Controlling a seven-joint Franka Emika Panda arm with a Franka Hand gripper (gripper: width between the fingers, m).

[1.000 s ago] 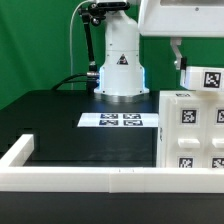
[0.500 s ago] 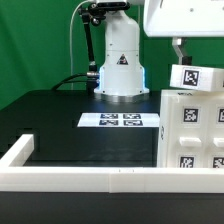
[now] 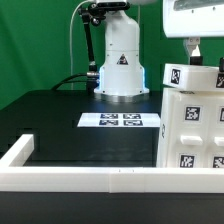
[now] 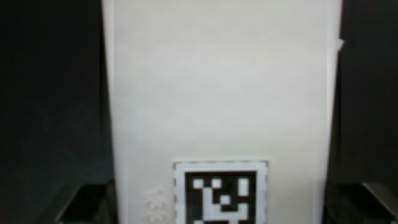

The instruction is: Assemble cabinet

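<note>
The cabinet (image 3: 192, 130) is a large white box with square tags, standing at the exterior view's right on the black table. My gripper (image 3: 206, 58) hangs just above its top and is shut on a small white tagged part (image 3: 184, 75), which lies slightly tilted along the cabinet's upper edge. I cannot tell whether the part touches the cabinet. In the wrist view the part (image 4: 222, 90) is a long white panel with one tag near the fingertips, filling the space between my dark fingers (image 4: 80, 205). The gripper shows there too (image 4: 222, 208).
The marker board (image 3: 121, 121) lies flat on the table before the arm's white base (image 3: 120, 65). A long low white border rail (image 3: 80, 178) runs along the table's front and the exterior view's left side.
The held part's tagged end has moved toward the exterior view's left, over the cabinet's top edge. The gripper's hand has stayed at about the same place and height.
</note>
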